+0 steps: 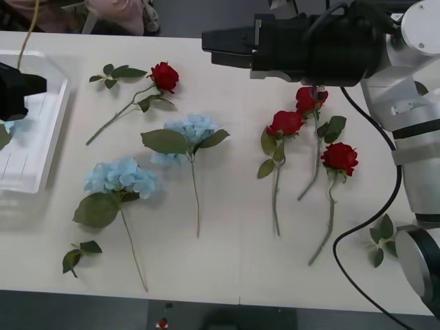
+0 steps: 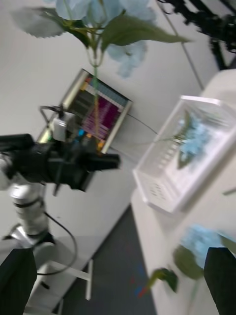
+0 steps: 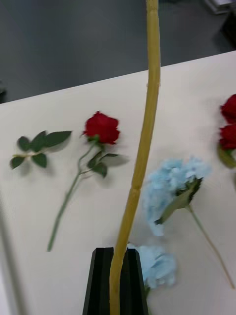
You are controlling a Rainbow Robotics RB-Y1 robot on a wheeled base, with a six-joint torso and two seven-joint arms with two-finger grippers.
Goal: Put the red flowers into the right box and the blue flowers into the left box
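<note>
From the front, the left gripper (image 1: pixel 20 86) hangs over the left box (image 1: pixel 51 148) at the table's left edge, clamped on a thin yellowish stem (image 1: pixel 27 34) that runs up out of the picture. The right gripper (image 1: pixel 210 42) is stretched out above the far middle of the table. Two blue flowers (image 1: pixel 122 177) lie side by side left of centre. The four red flowers (image 1: pixel 285 122) are spread out, one at the far left beside a leaf sprig (image 1: pixel 117 72) and three close together on the right. In the right wrist view, the right gripper (image 2: pixel 116 275) has its black fingers (image 2: pixel 14 280) parted at the two corners, with nothing between them. Farther off, the left gripper (image 2: pixel 101 161) grips the stem of the held blue flower (image 2: pixel 98 12) near the left box (image 2: pixel 147 189), which has another blue cluster (image 2: pixel 196 135) lying in it. A monitor (image 2: pixel 98 106) behind shows coloured bands; whatever is written on it seems too blurred to read. In the left wrist view, the left gripper (image 3: pixel 117 253) pinches the stem (image 3: pixel 147 123) between its black fingers (image 3: pixel 98 285). On the table past it lie a red rose (image 3: pixel 102 127), a leaf sprig (image 3: pixel 37 145) and two blue flowers (image 3: pixel 172 184).
</note>
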